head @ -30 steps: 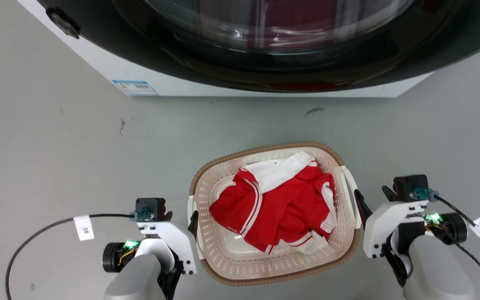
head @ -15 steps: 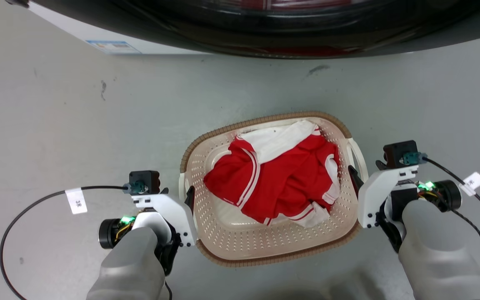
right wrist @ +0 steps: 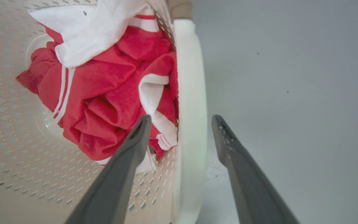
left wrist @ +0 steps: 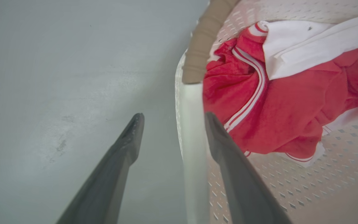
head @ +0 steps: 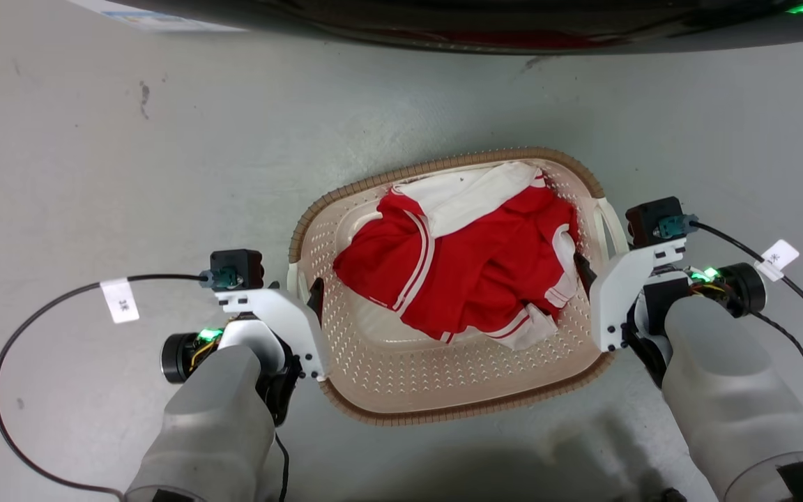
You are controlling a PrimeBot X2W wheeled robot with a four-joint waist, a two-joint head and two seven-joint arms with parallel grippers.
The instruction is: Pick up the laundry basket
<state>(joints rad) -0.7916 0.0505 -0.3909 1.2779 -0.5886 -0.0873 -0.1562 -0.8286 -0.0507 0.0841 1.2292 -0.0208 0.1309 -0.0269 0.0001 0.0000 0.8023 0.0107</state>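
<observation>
Laundry basket point(head: 443, 390) looks light and stiff; left gripper point(left wrist: 174, 115) and right gripper point(right wrist: 182, 117) sit spread, unclamped, astride its white handles point(left wrist: 191, 133), the natural hold.

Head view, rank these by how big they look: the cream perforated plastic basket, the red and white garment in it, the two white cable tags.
1. Largest: cream perforated plastic laundry basket.
2. Next: red and white garment inside it.
3. Tied: left cable tag and right cable tag, white paper, look alike.

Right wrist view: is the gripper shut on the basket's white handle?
No, the white handle stands between the fingers, a gap on each side.
</observation>
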